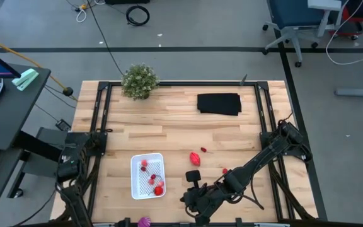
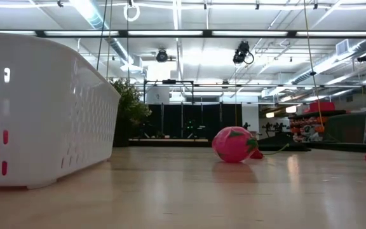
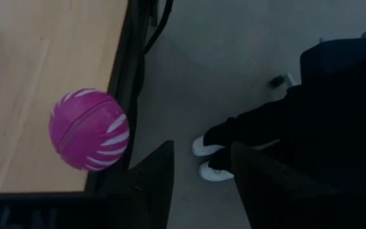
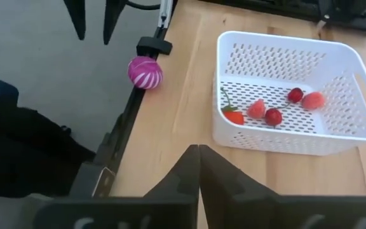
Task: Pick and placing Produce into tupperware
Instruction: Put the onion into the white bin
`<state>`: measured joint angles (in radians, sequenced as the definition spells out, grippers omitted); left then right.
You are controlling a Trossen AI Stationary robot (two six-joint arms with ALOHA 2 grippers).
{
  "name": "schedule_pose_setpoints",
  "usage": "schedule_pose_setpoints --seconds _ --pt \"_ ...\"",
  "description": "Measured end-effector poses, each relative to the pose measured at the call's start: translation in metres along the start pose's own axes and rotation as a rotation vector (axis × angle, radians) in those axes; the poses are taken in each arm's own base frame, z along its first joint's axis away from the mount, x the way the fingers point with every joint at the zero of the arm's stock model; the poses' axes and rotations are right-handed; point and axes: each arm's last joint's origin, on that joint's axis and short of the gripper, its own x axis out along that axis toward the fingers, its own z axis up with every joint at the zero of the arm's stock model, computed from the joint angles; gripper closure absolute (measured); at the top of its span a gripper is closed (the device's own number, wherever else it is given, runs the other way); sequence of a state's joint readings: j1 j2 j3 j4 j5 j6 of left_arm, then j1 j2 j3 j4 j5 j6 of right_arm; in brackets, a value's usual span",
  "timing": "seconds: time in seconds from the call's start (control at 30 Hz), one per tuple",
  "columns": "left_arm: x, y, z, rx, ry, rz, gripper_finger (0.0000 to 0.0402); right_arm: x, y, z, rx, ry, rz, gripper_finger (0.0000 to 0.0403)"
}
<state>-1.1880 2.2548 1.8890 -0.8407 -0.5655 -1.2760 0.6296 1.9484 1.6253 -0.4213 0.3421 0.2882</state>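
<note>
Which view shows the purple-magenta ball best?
The left wrist view: the purple-magenta ball is at its left, stripes clear, at the table edge. The right wrist view shows it small; the high view only its top at the picture's bottom; the low view misses it.

Both arms are dark, jointed and matte; the right claw (image 4: 199, 166) has wedge-shaped black fingers (sharply tapered).

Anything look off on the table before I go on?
Yes: the purple-magenta ball sits at the very near edge of the table, by the frame, apart from the white container and the other loose pieces. It looks liable to roll off.
</note>
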Motion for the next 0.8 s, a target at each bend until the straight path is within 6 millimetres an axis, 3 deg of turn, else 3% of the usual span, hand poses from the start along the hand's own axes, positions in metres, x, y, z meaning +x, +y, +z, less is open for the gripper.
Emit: schedule_pose_setpoints --seconds 0.37,0.8 --pt "0.010 0.005 0.006 -0.020 0.004 0.037 0.0239 0.000 0.000 0.000 -0.001 0.004 -0.003 0.0392" --pt "0.030 0.008 -0.010 -0.019 0.041 0.093 0.0239 0.000 -0.001 -0.001 -0.003 0.007 -0.004 0.0389"
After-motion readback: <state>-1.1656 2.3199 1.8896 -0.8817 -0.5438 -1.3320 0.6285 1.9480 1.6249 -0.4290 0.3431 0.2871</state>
